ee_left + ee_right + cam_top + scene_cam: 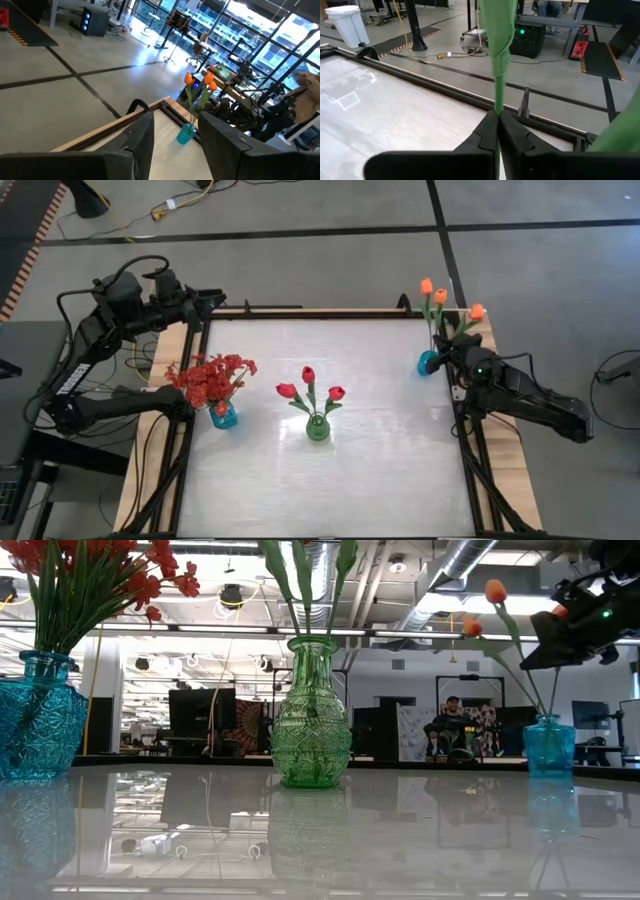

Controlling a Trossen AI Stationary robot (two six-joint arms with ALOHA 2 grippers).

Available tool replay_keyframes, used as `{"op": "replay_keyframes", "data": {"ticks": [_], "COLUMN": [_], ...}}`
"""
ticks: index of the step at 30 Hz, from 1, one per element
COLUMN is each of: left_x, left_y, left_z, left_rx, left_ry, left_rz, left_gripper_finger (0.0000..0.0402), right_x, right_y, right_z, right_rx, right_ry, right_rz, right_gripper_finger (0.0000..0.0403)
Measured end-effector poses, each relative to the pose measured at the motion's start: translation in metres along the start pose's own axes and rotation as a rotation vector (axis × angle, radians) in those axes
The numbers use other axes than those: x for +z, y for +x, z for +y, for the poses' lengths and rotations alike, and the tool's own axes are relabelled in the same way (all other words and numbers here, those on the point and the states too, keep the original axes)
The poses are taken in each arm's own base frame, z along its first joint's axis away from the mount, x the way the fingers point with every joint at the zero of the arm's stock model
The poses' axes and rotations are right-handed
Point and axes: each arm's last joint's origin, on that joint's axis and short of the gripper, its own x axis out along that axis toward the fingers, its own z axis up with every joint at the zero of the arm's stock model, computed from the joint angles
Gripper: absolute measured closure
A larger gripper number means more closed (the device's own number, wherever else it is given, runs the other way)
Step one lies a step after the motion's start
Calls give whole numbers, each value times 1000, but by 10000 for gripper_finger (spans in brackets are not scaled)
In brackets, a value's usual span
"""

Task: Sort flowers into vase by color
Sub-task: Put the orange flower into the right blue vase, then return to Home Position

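Orange tulips (440,298) (far right corner)

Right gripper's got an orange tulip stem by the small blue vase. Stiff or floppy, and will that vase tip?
Probably bendy: the orange tulip stem is long and thin, and the three blooms splay apart. The right gripper is shut on the stem, so it seems easy to pinch. The small blue vase looks narrow under tall stems, so a sideways pull may tip it.

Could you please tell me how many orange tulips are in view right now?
3, all in the small blue vase at the table's far right corner: one, another, a third.
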Motion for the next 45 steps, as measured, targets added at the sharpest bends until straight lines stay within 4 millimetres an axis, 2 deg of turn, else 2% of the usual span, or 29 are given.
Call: {"op": "replay_keyframes", "data": {"ticks": [7,22,26,33,36,39,45], "left_x": [0,0,0,0,0,1,1], "left_y": [0,-7,-8,-8,-8,-8,-8], "left_z": [0,-2,-2,-2,-2,-2,-2], "left_rx": [-11,-32,-31,-32,-32,-34,-34], "left_ry": [-9,-13,-14,-14,-14,-13,-13], "left_rz": [4,-7,-10,-9,-9,-12,-12], "left_gripper_finger": [262,262,262,262,262,262,262], "right_x": [0,0,0,0,7,16,30], "right_y": [0,0,0,-1,-4,-8,-17], "right_z": [1,4,4,5,4,3,1], "right_rx": [27,122,141,163,189,199,266], "right_ry": [12,0,-25,-7,-8,-9,1], "right_rz": [6,23,24,33,18,-6,-29], "right_gripper_finger": [341,329,296,193,160,146,143]}}
